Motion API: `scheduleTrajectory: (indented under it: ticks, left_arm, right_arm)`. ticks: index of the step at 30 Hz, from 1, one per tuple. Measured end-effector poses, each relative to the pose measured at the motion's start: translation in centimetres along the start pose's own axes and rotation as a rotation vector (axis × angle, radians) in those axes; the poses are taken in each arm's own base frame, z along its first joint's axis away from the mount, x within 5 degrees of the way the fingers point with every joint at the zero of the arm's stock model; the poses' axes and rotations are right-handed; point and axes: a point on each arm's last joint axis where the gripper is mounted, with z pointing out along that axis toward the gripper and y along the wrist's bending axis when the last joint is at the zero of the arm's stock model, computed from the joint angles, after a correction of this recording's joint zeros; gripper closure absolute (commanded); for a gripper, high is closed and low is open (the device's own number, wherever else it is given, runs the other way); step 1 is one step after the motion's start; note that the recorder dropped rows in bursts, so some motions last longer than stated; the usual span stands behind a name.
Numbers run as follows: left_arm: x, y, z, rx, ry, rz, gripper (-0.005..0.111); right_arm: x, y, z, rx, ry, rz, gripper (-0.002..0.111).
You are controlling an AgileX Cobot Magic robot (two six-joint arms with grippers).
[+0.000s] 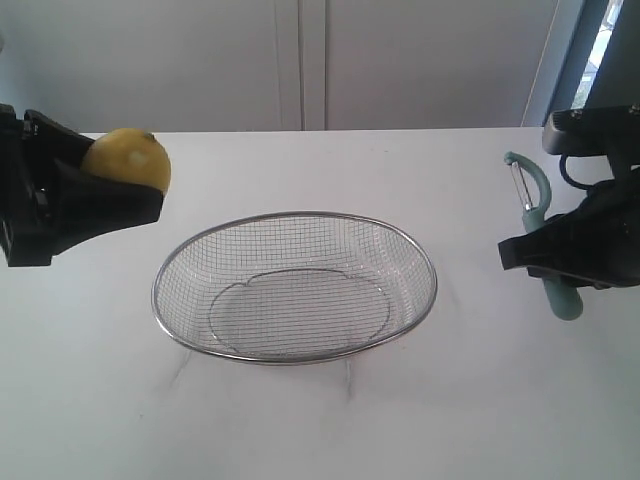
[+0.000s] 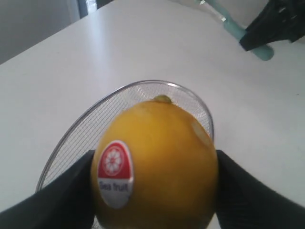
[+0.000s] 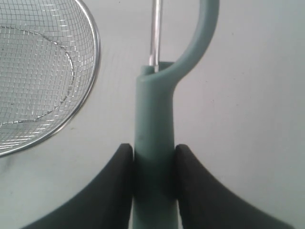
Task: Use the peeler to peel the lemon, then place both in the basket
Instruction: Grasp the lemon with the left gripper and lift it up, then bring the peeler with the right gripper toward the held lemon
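Nearest the exterior camera, the basket [image 1: 157, 290] is seen resting on the white table [image 1: 470, 420], between the two arms. To its left, the lemon [image 1: 128, 158] is pinched between the black jaws of the left gripper [image 1: 120, 185] and is held clear of the tabletop. A red-and-white sticker [image 2: 114, 172] is shown on its skin in the left wrist view. To the right of the basket, the peeler [image 1: 533, 195] is clamped in the right gripper [image 1: 560, 258], whose jaws are pressed against both sides of the teal handle, with the curved head and metal blade pointed away from the camera. The peeler is held clear of the table.
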Motion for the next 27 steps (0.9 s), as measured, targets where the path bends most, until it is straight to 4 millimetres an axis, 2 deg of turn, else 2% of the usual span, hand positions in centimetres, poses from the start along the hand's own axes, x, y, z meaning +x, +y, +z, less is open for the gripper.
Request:
scheduleTrajectory:
  ticks: [10, 23, 27]
  left_arm:
    - [-0.2, -1.4, 0.2, 0.111, -0.215, 0.091, 0.107]
    - [-0.6, -1.5, 0.1, 0.121, -0.262, 0.097, 0.107]
    - [-0.5, -1.5, 0.1, 0.120, -0.261, 0.104, 0.107]
  right_arm:
    - [0.4, 3.0, 0.1, -0.074, 0.018, -0.137, 0.108]
    - [1.0, 7.4, -0.5, -0.354, 0.032, -0.170, 0.108]
    - [1.1, 8.0, -0.7, -0.389, 0.029, -0.186, 0.108]
